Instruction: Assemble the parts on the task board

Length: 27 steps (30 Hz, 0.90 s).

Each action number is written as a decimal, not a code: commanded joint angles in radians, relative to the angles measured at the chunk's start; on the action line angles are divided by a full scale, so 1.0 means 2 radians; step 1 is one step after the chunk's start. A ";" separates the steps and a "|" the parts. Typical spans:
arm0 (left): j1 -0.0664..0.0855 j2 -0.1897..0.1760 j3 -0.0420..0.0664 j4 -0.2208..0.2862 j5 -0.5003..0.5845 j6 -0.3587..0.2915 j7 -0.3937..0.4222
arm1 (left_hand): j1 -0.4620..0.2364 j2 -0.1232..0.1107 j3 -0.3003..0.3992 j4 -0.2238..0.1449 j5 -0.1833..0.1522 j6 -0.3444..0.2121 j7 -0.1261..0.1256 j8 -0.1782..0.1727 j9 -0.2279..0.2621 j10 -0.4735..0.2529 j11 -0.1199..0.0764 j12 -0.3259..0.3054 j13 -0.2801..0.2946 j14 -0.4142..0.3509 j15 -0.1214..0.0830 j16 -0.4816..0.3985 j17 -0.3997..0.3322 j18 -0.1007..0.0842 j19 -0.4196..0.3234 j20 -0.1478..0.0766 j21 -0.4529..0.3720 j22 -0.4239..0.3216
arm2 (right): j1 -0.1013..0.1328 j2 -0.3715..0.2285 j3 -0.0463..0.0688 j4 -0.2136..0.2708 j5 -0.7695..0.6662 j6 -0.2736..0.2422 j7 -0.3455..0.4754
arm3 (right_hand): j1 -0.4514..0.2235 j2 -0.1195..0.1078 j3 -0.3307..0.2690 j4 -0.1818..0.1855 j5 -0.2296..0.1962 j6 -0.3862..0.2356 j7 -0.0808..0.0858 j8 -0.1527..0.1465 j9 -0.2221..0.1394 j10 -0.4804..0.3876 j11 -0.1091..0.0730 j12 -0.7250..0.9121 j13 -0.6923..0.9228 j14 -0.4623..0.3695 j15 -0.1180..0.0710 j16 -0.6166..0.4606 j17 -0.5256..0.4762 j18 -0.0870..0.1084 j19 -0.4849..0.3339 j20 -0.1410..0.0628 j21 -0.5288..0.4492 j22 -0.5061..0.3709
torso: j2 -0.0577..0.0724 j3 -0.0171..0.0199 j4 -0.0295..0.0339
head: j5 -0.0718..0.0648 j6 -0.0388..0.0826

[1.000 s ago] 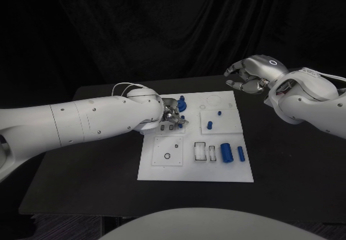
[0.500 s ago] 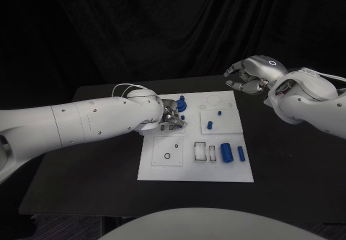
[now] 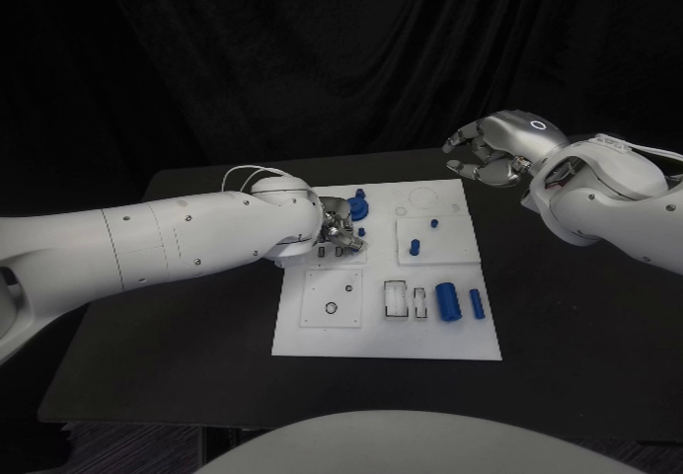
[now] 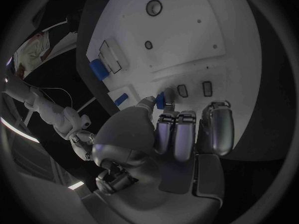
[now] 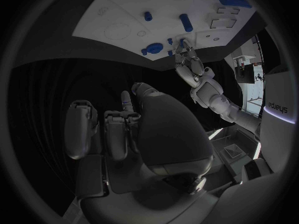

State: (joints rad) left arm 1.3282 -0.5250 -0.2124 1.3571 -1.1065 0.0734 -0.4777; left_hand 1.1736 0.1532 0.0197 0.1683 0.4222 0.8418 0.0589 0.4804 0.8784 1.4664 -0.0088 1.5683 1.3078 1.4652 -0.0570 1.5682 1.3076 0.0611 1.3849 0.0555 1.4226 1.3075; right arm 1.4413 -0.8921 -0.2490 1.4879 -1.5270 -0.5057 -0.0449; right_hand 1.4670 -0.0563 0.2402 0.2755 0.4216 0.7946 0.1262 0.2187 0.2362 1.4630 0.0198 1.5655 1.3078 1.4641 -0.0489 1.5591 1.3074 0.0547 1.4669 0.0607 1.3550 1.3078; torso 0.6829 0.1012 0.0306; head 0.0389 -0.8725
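My left hand [image 3: 336, 223] is above the upper left part of the flat white task board [image 3: 356, 336], and my thumb is near a small blue peg [image 4: 160, 100] that stands on the board beside two small dark rectangular slots [image 4: 194, 89]; my other fingers [image 4: 215, 127] are curled in next to it. Just beyond that hand stands a rounded blue knob-like part [image 3: 357, 206] near the board's far edge. Further out on the board lie a short blue pin [image 3: 415, 247] and a tiny blue stub [image 3: 434, 223], and toward the near right a thick blue cylinder [image 3: 445, 301] lies beside a slimmer blue rod [image 3: 476, 303], next to two outlined rectangular pockets [image 3: 405, 300]. My right hand [image 3: 487, 150] is raised above the table's far right corner, well apart from the board, its fingers curled inward with nothing in them. The board rests on a matte black table [image 3: 171, 365], and behind it hangs a dark black curtain [image 3: 285, 69]
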 commanded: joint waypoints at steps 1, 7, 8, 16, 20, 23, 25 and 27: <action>-0.001 0.001 0.000 0.000 0.001 0.007 0.014 | 0.003 -0.003 0.012 -0.002 0.008 0.004 -0.001 -0.004 0.004 0.052 0.000 0.001 0.132 0.053 0.000 0.001 0.132 0.003 -0.004 0.000 -0.004 0.007 | -0.001 0.000 0.000 0.000 -0.001 0.008 -0.011 | 0.003 0.003 0.003 -0.001 0.002 0.000 -0.001 0.001 -0.001 0.054 0.003 0.002 0.131 0.051 0.004 -0.004 0.125 -0.001 0.007 0.003 -0.004 0.097 | 0.000 0.0000 -0.0003 | 0.001 0.000; -0.001 0.000 0.000 -0.001 0.001 0.007 0.018 | -0.004 -0.021 0.061 -0.007 0.043 0.007 -0.001 -0.013 0.020 0.052 0.000 0.001 0.132 0.053 0.001 0.001 0.132 0.003 -0.005 0.000 -0.006 0.008 | -0.002 0.000 0.000 -0.001 -0.001 0.013 -0.014 | 0.005 0.003 0.005 -0.002 0.004 0.000 -0.001 0.001 -0.002 0.053 0.003 0.002 0.130 0.050 0.004 -0.005 0.125 -0.001 0.006 0.003 -0.006 0.097 | 0.000 0.0002 -0.0004 | 0.002 0.000; -0.001 0.000 0.000 -0.001 0.001 0.007 0.019 | -0.006 -0.024 0.069 -0.007 0.046 0.007 -0.002 -0.014 0.023 0.052 0.001 0.001 0.132 0.053 0.000 0.001 0.132 0.004 -0.005 0.000 -0.007 0.008 | -0.002 0.000 0.000 -0.001 -0.001 0.014 -0.014 | 0.005 0.003 0.005 -0.002 0.004 0.000 -0.001 0.001 -0.002 0.053 0.003 0.002 0.130 0.050 0.004 -0.005 0.125 -0.001 0.006 0.003 -0.006 0.097 | 0.000 0.0003 -0.0003 | 0.002 0.000; -0.001 -0.010 0.000 0.007 0.001 -0.008 0.022 | -0.026 -0.044 0.127 -0.012 0.057 0.008 0.000 -0.018 0.047 0.052 0.001 0.001 0.132 0.053 0.001 0.001 0.132 0.004 -0.006 0.001 -0.009 0.010 | -0.002 -0.001 0.000 0.000 -0.001 0.019 -0.019 | 0.007 0.004 0.008 -0.004 0.006 0.001 -0.001 0.002 -0.002 0.052 0.003 0.002 0.130 0.050 0.004 -0.006 0.124 -0.001 0.005 0.003 -0.008 0.096 | 0.000 0.0006 -0.0001 | 0.002 0.000; -0.002 -0.019 0.000 0.014 0.001 -0.020 0.024 | -0.031 -0.048 0.141 -0.014 0.053 0.008 0.000 -0.019 0.054 0.052 0.001 0.001 0.132 0.053 0.001 0.001 0.132 0.004 -0.006 0.001 -0.010 0.011 | -0.002 -0.002 0.000 0.000 -0.001 0.022 -0.021 | 0.007 0.004 0.009 -0.004 0.007 0.001 -0.001 0.002 -0.002 0.052 0.003 0.001 0.129 0.050 0.004 -0.007 0.124 0.000 0.005 0.003 -0.009 0.096 | 0.000 0.0006 0.0000 | 0.003 0.000; -0.002 -0.027 0.000 0.021 0.001 -0.030 0.026 | -0.034 -0.050 0.149 -0.016 0.053 0.008 0.000 -0.019 0.057 0.052 0.001 0.001 0.132 0.053 0.001 0.001 0.132 0.004 -0.006 0.001 -0.010 0.011 | -0.002 -0.002 0.000 0.000 -0.001 0.023 -0.023 | 0.007 0.004 0.009 -0.004 0.007 0.001 -0.001 0.002 -0.002 0.050 0.003 0.000 0.128 0.050 0.004 -0.009 0.123 0.000 0.004 0.003 -0.011 0.095 | 0.000 0.0006 -0.0002 | 0.004 0.000; -0.002 -0.032 0.000 0.025 0.001 -0.035 0.027 | -0.035 -0.051 0.151 -0.016 0.052 0.008 0.000 -0.020 0.059 0.052 0.001 0.001 0.132 0.053 0.001 0.001 0.132 0.004 -0.006 0.001 -0.011 0.011 | -0.002 -0.003 0.000 0.000 -0.001 0.024 -0.024 | 0.007 0.004 0.009 -0.004 0.007 0.001 -0.001 0.002 -0.002 0.050 0.003 0.000 0.128 0.050 0.004 -0.009 0.123 0.000 0.004 0.003 -0.011 0.095 | 0.000 0.0007 -0.0003 | 0.005 0.000; -0.002 -0.039 0.000 0.030 0.001 -0.040 0.028 | -0.037 -0.052 0.154 -0.017 0.050 0.008 0.000 -0.020 0.060 0.052 0.001 0.001 0.132 0.053 0.001 0.001 0.132 0.004 -0.006 0.001 -0.011 0.011 | -0.002 -0.003 0.000 0.001 -0.001 0.026 -0.024 | 0.007 0.004 0.009 -0.004 0.007 0.001 -0.001 0.002 -0.002 0.050 0.003 0.000 0.128 0.050 0.004 -0.009 0.123 0.000 0.004 0.003 -0.011 0.095 | 0.000 0.0009 -0.0006 | 0.005 0.000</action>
State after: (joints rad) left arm 1.3261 -0.5987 -0.2128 1.4094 -1.1067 0.0360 -0.4451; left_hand 1.1012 0.0546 0.3219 0.1359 0.5270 0.8558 0.0633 0.4470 0.9988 1.4664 -0.0087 1.5682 1.3076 1.4652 -0.0570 1.5682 1.3076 0.0611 1.3778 0.0557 1.4080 1.3075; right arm 1.4399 -0.8961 -0.2489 1.4875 -1.5270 -0.4683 -0.0693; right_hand 1.4751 -0.0483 0.2542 0.2674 0.4298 0.7946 0.1262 0.2187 0.2324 1.4631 0.0197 1.5655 1.3075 1.4641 -0.0489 1.5485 1.3074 0.0546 1.4669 0.0607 1.3356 1.3076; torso 0.6822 0.1025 0.0301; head 0.0478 -0.8725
